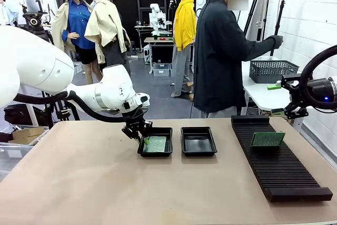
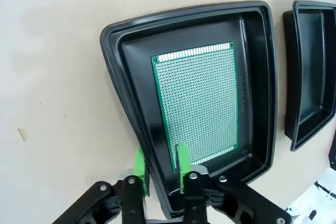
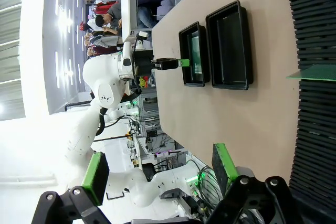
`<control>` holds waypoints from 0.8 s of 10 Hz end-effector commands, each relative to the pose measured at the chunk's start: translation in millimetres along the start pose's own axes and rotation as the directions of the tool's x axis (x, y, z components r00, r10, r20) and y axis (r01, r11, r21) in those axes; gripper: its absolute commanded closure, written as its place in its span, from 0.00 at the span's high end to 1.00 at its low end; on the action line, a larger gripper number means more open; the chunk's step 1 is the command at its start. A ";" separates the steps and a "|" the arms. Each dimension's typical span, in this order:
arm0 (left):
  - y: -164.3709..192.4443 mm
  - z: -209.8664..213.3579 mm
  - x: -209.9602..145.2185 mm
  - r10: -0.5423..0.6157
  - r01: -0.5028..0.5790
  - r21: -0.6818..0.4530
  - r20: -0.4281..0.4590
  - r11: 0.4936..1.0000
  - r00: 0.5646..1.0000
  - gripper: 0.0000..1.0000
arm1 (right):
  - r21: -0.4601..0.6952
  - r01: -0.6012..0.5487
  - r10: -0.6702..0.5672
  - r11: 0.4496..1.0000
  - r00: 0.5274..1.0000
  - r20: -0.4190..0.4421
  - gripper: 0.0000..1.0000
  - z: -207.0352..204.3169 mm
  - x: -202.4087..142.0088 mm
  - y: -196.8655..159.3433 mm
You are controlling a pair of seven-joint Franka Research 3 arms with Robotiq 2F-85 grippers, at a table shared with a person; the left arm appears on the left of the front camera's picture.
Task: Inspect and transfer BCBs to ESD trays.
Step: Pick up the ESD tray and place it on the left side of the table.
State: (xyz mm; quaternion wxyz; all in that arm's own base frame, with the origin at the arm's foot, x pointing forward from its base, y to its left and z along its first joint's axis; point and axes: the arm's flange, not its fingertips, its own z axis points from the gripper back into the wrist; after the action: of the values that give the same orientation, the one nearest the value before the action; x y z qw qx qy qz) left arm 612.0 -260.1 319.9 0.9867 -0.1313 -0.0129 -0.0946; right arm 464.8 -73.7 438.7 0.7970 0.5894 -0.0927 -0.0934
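The left gripper is straddling a rim at bottom centre of its wrist view, jaws narrow; I cannot tell if they are pinching it. A BCB is lying flat mid-frame in that ESD tray. The right gripper is hanging open.

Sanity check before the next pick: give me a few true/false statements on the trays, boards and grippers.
1. A BCB lies flat in the left ESD tray. True.
2. The right ESD tray holds a board too. False: nothing lies in it.
3. The left gripper straddles the left ESD tray's rim, one finger inside, one outside. True.
4. The right gripper holds a board. False: its jaws stand open with nothing between them.
5. A second BCB stands upright in the slotted rack. True.
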 end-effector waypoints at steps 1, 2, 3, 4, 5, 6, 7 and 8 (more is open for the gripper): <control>0.8 1.8 3.3 0.003 -0.003 0.027 0.002 1.000 1.000 0.00 | -0.015 0.001 -0.001 1.000 1.000 0.006 1.00 -0.6 -0.6 0.7; 3.6 1.2 2.6 0.008 -0.008 0.022 -0.010 1.000 1.000 0.00 | -0.015 0.001 -0.001 1.000 1.000 0.006 1.00 -0.6 -0.6 0.7; 6.2 0.4 1.9 0.012 -0.012 0.017 -0.025 1.000 1.000 0.00 | -0.015 0.001 -0.001 1.000 1.000 0.006 1.00 -0.6 -0.6 0.7; 1.1 0.0 0.1 0.002 -0.002 0.001 0.000 1.000 1.000 0.00 | -0.015 0.001 -0.001 1.000 1.000 0.006 1.00 -0.6 -0.6 0.7; 1.1 0.0 0.1 0.002 -0.002 0.001 0.000 1.000 1.000 0.00 | -0.015 0.001 -0.001 1.000 1.000 0.006 1.00 -0.6 -0.6 0.7; 1.1 0.0 0.1 0.002 -0.002 0.001 0.000 1.000 1.000 0.00 | -0.015 0.001 -0.001 1.000 1.000 0.006 1.00 -0.6 -0.6 0.7; 1.1 0.0 0.1 0.002 -0.002 0.001 0.000 1.000 1.000 0.00 | -0.015 0.001 -0.001 1.000 1.000 0.006 1.00 -0.6 -0.6 0.7; 1.1 0.0 0.1 0.002 -0.002 0.001 0.000 1.000 1.000 0.00 | -0.015 0.001 -0.001 1.000 1.000 0.006 1.00 -0.6 -0.6 0.7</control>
State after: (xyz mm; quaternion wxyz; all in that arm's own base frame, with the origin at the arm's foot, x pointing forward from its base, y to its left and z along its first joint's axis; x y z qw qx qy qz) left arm 611.9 -258.4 318.9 0.9869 -0.1310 -0.0098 -0.0935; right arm 464.8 -73.7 438.7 0.7971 0.5894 -0.0927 -0.0934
